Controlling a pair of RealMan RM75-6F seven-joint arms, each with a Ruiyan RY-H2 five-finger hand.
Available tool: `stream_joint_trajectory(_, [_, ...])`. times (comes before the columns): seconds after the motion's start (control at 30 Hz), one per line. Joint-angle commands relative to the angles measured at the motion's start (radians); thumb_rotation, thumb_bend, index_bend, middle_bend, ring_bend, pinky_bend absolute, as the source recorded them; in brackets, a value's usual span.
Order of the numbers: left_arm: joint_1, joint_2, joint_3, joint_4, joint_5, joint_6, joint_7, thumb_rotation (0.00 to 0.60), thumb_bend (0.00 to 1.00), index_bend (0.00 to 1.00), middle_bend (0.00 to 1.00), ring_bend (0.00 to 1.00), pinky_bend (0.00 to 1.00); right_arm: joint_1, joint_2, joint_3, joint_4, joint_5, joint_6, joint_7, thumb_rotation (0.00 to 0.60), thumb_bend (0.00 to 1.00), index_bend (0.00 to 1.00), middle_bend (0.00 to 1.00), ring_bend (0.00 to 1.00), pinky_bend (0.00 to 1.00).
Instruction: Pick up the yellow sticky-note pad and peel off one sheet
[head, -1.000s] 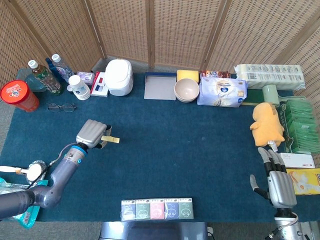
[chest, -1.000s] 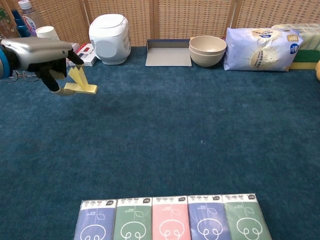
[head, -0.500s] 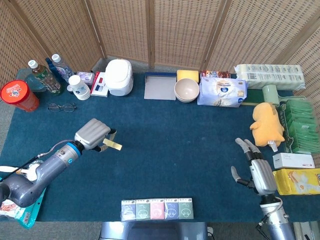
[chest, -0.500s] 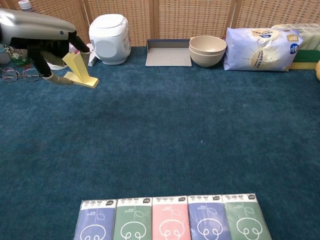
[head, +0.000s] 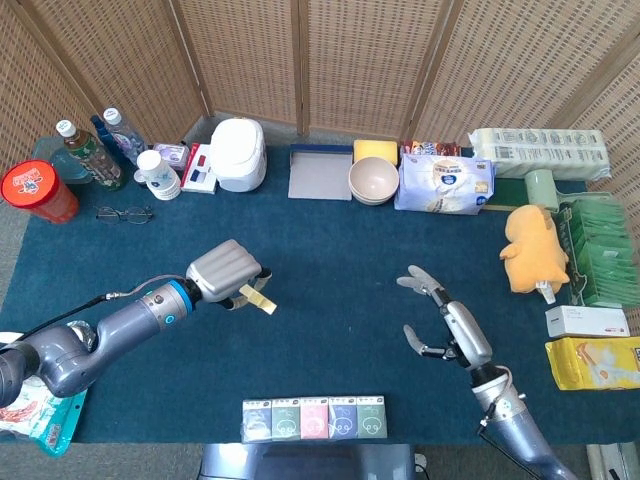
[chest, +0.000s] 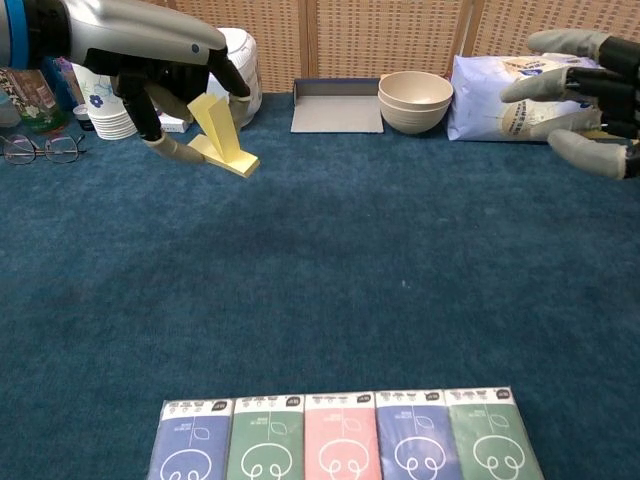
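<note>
Your left hand (head: 225, 272) grips the yellow sticky-note pad (chest: 222, 135) in its black, grey-beige-tipped fingers, lifted clear of the tabletop (head: 340, 260); the top sheet stands up at an angle from the flat, thin oblong block. Your right hand (head: 442, 318) hangs released, fingers spread, holding nothing, well apart at the pad's 3 o'clock. Between the two hands lies bare, nappy dark-blue carpet-like cloth, broad open room. At 6 o'clock, along the near edge, a row of flat colored packets (chest: 340, 435) lies side by side. At 12 o'clock the far edge is lined with a rounded white rice cooker (head: 239, 154), a grey tray (head: 320, 173), stacked beige bowls (head: 374, 181) and a soft bag (head: 445, 184).
</note>
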Motion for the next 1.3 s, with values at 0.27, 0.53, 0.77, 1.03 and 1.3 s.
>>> stream_joint_trajectory(0.27, [-0.068,-0.016,-0.02,-0.026,-0.042,-0.053,0.037,0.6,0.35,0.65,1.0,1.0,0.95,0.057,-0.072,0.028,0.05,0.048,-0.034,-0.034,0.6,0.46,0.05,0.48,0.45,0.48])
stream_joint_trajectory(0.53, [-0.106,-0.026,-0.025,-0.04,-0.085,-0.064,0.088,0.6,0.35,0.65,1.0,1.0,0.96,0.086,-0.108,0.032,0.076,0.069,-0.049,-0.036,0.6,0.46,0.13,0.68,0.78,0.65])
stream_joint_trajectory(0.77, [-0.124,-0.034,-0.014,-0.034,-0.084,-0.037,0.167,0.6,0.35,0.65,1.0,1.0,0.96,0.097,-0.127,0.027,0.079,0.075,-0.047,-0.046,0.6,0.46,0.23,0.76,0.89,0.85])
stream_joint_trajectory(1.03, [-0.13,-0.048,0.0,-0.022,-0.104,-0.006,0.229,0.6,0.35,0.65,1.0,1.0,0.95,0.11,-0.143,0.013,0.081,0.077,-0.055,-0.028,0.6,0.45,0.27,0.82,0.96,0.86])
stream_joint_trajectory(1.3, [-0.145,-0.073,0.007,-0.001,-0.128,0.001,0.26,0.6,0.35,0.65,1.0,1.0,0.96,0.135,-0.142,0.006,0.069,0.079,-0.086,-0.01,0.6,0.45,0.26,0.83,0.96,0.86])
